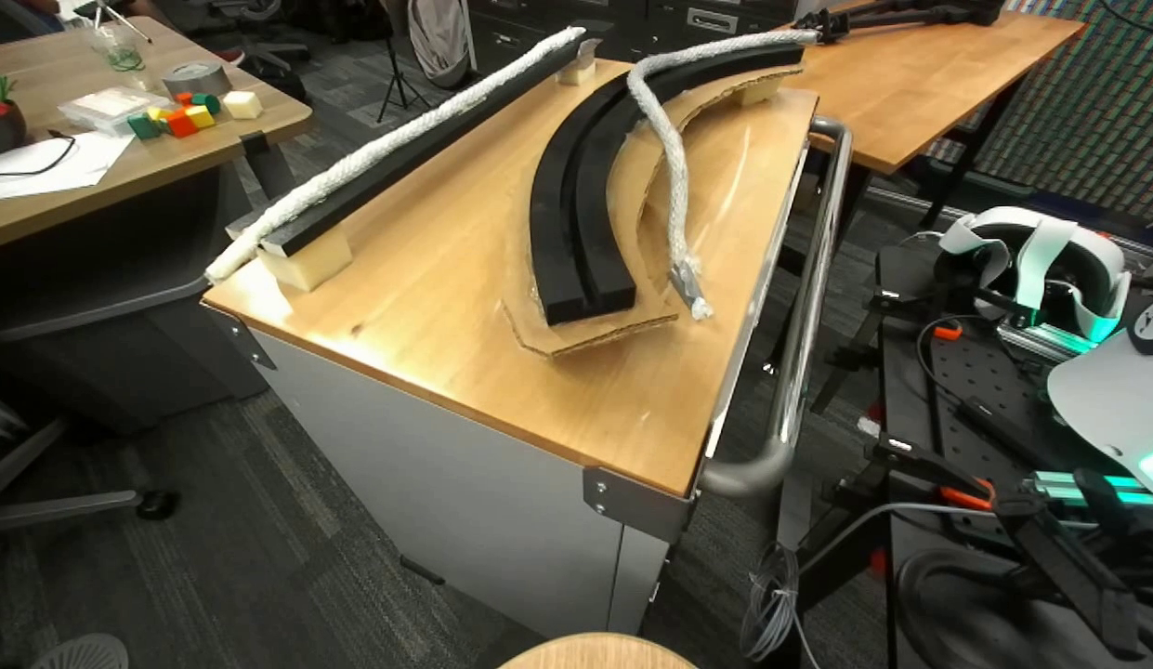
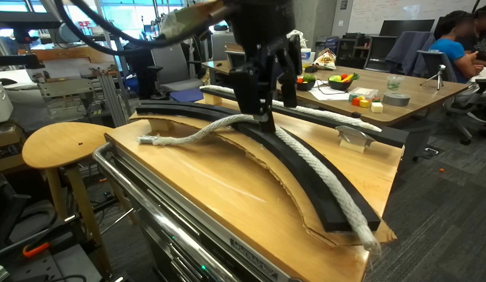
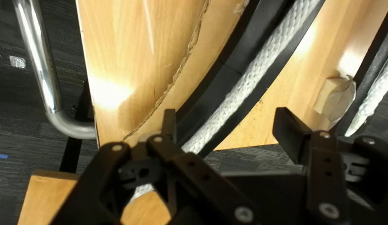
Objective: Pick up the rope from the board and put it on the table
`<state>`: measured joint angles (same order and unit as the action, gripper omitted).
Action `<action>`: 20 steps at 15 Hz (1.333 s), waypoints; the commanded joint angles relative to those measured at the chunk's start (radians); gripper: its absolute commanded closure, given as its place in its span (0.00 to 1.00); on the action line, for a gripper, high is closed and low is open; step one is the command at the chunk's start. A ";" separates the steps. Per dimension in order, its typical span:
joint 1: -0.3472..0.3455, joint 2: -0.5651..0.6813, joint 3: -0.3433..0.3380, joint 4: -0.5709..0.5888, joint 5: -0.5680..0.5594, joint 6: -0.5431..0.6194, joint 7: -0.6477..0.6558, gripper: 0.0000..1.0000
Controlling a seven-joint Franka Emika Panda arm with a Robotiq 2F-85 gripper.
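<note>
The gripper (image 3: pixel 228 126) is holding its two fingers (image 3: pixel 287 134) wide apart, reaching up from the bottom of the wrist view. In an exterior view, the wrist (image 2: pixel 262 21) is hanging from the top, aiming the fingers downward.

Two white ropes (image 1: pixel 676 186), two black rails (image 1: pixel 550 214), one gripper (image 3: pixel 226 126)

Wrist body (image 2: pixel 262 23) matte black in an exterior view; thick black cabling (image 2: pixel 152 44) beside it, two curved strands. Jaws also black, angular, hinged in several places. Wrist view, closer: dark links (image 3: pixel 219 193) with small round holes (image 3: pixel 143 172), bright silver screw heads (image 3: pixel 244 214); fingertips (image 3: pixel 289 131) plain black, blocky.
</note>
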<state>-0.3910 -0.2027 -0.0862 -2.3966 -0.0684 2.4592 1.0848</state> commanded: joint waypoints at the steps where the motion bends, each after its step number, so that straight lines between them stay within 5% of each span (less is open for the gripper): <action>1: 0.027 0.098 -0.045 0.071 0.017 0.034 0.054 0.29; 3: 0.035 0.137 -0.066 0.092 0.031 0.047 0.070 0.37; 4: 0.040 0.154 -0.076 0.101 0.042 0.052 0.075 0.49; 14: 0.093 0.253 -0.129 0.138 0.055 0.080 0.136 0.62; 15: 0.097 0.259 -0.132 0.139 0.051 0.084 0.143 0.66; 17: 0.102 0.267 -0.139 0.143 0.048 0.092 0.153 0.90; 20: 0.107 0.269 -0.145 0.142 0.046 0.104 0.160 1.00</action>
<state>-0.3096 0.0472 -0.2057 -2.2733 -0.0248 2.5400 1.2258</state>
